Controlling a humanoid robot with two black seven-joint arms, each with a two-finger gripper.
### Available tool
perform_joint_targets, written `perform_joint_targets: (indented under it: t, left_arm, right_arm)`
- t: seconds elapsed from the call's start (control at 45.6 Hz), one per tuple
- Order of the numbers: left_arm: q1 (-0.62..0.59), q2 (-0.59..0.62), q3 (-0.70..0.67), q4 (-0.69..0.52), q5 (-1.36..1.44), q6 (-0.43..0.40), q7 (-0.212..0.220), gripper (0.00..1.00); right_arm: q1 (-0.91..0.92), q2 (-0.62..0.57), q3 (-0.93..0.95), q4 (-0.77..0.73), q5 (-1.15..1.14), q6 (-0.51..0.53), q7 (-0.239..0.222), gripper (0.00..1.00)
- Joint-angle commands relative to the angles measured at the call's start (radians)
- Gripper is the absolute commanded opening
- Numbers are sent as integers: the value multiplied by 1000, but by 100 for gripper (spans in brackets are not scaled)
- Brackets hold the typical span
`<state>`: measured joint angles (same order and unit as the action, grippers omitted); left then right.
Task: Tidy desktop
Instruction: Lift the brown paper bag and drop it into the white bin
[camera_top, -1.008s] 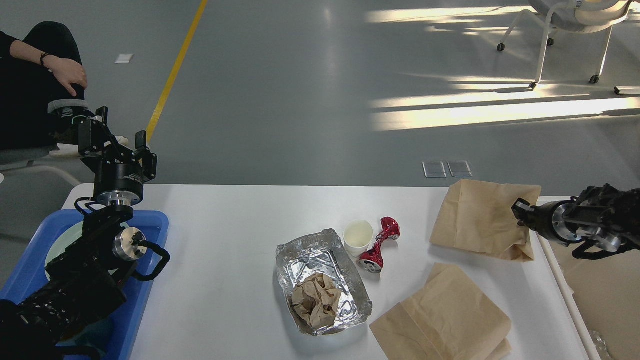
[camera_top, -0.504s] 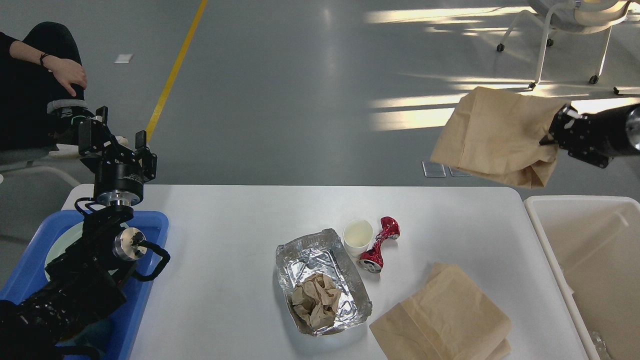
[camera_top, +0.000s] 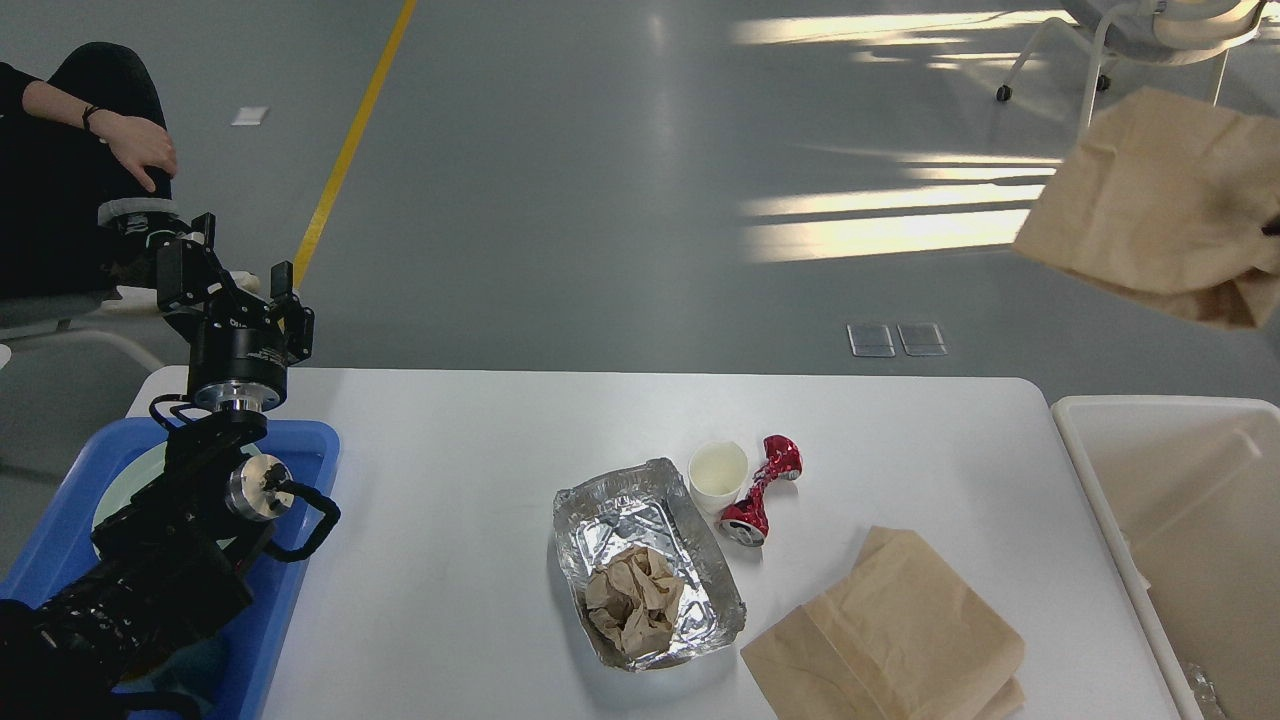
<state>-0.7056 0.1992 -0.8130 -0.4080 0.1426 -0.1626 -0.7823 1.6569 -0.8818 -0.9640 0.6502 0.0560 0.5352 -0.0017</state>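
Observation:
The white desktop (camera_top: 450, 450) bears a foil tray (camera_top: 700, 585) with crumpled brown paper (camera_top: 632, 598) in it, a white paper cup (camera_top: 717, 472), a crushed red can (camera_top: 760, 490) and a flat brown paper bag (camera_top: 890, 640) at the front right. My right gripper (camera_top: 1272, 228) shows only as a dark bit at the right edge. It holds a second brown paper bag (camera_top: 1150, 210) high in the air, above the far side of the white bin (camera_top: 1090, 470). My left gripper (camera_top: 245, 252) is open and empty, above the far end of the blue tray (camera_top: 300, 560).
The blue tray at the left holds a pale plate (camera_top: 125, 480) under my left arm. A seated person (camera_top: 70, 170) is at the far left. A chair (camera_top: 1150, 40) stands at the far right on the grey floor.
My right arm has lifted the brown paper bag off the table's right end and carried it up and to the right, over the white bin. The left arm has not moved.

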Motion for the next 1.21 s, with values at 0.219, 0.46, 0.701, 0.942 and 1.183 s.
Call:
perform_joint_targets:
  t: [0.219,0.46,0.701,0.942,1.183]
  left_arm:
    - [0,0,0,0,0,0,0,97]
    - [0,-1,0,0,0,0,0,97]
    - [0,0,0,0,0,0,0,97]
    - [0,-1,0,0,0,0,0,97]
    - [0,0,0,0,0,0,0,97]
  right_arm:
    - [-460,12,117,-187,10,-124,2,0]
    - [-614,29,301,-276,16,-335,0,100]
    - [-752,84,349,-288,16,-457,2,100]
    - [-781,95,363,-285,16,-457,5,100]
    - [-766,110,396,-268,16,-391,12,100]
